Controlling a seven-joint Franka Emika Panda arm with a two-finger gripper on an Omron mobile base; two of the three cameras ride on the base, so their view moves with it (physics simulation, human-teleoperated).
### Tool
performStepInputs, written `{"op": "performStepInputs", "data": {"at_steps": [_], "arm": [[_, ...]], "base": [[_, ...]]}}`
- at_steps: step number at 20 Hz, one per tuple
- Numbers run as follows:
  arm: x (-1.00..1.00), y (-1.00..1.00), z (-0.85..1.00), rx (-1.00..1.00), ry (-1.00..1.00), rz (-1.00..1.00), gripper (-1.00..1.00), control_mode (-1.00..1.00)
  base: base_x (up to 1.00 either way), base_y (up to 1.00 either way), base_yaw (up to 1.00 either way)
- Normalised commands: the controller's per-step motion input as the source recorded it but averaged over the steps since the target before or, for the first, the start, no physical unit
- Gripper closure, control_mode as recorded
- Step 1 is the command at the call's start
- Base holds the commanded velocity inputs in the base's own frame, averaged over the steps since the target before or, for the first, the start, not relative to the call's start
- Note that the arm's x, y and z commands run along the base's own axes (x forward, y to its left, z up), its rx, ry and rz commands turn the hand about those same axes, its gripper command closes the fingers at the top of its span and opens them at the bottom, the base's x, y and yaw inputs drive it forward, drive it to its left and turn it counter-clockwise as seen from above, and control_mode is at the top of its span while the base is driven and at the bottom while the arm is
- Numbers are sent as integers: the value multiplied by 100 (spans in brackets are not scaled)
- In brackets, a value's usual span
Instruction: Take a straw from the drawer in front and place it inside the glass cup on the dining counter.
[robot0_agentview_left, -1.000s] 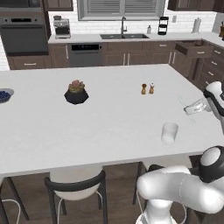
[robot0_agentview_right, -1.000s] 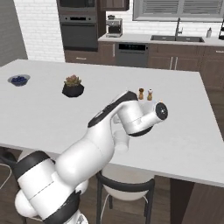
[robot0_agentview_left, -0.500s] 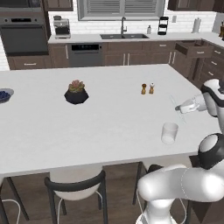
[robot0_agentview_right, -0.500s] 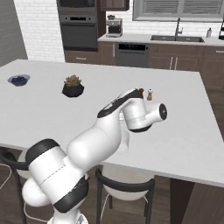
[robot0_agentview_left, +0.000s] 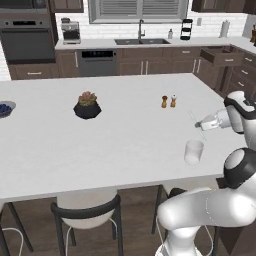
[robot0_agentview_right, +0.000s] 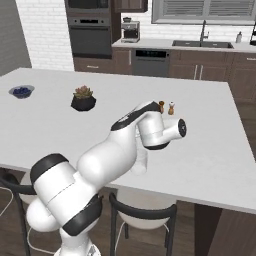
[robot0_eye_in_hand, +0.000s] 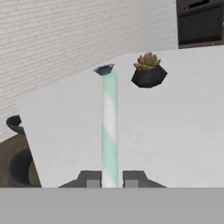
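From the hand camera I have the two dark fingertips of my gripper (robot0_eye_in_hand: 109, 178) clamped together on the straw (robot0_eye_in_hand: 109, 127), a thin, straight stick striped pale green and white that runs from between the pads up the middle of that view, out over the counter top. I judge it very light and fairly stiff along its length but easy to crush or bend at the pinch, and smooth enough to swivel between the pads, so a hold near one end, as I have now, leaves a long free length that could wag when I tilt it; I would keep the squeeze gentle and move slowly. In the left base view the gripper (robot0_agentview_left: 204, 124) sits at the right side of the dining counter (robot0_agentview_left: 100, 145), the large white-topped island with a dark base, and the straw (robot0_agentview_left: 195, 120) shows as a faint pale line slanting from it above the surface. Just in front of and below it in that view stands the glass cup (robot0_agentview_left: 194, 152), a short clear tumbler near the counter's front edge, upright and apart from the straw; it looks light and easy to tip, so I would bring the straw's free end down through the rim rather than against the wall. Farther off are two small brown shakers (robot0_agentview_left: 168, 101), a dark faceted pot with a succulent (robot0_agentview_left: 87, 106), and at the back right the open dark brown drawer (robot0_agentview_left: 223, 57).
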Motion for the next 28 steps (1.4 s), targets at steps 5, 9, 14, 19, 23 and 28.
{"op": "performStepInputs", "data": {"at_steps": [5,9,14,19,23,28], "arm": [[0,0,-6,0,0,0,100,-100],[0,0,-7,0,0,0,100,-100],[0,3,0,0,0,0,100,-100],[0,8,9,0,0,0,100,-100],[0,16,20,0,-2,0,100,-100],[-2,4,16,0,-1,0,100,-100]], "base": [[0,0,0],[0,0,0],[0,0,0],[0,0,0],[0,0,0],[0,0,0]]}}
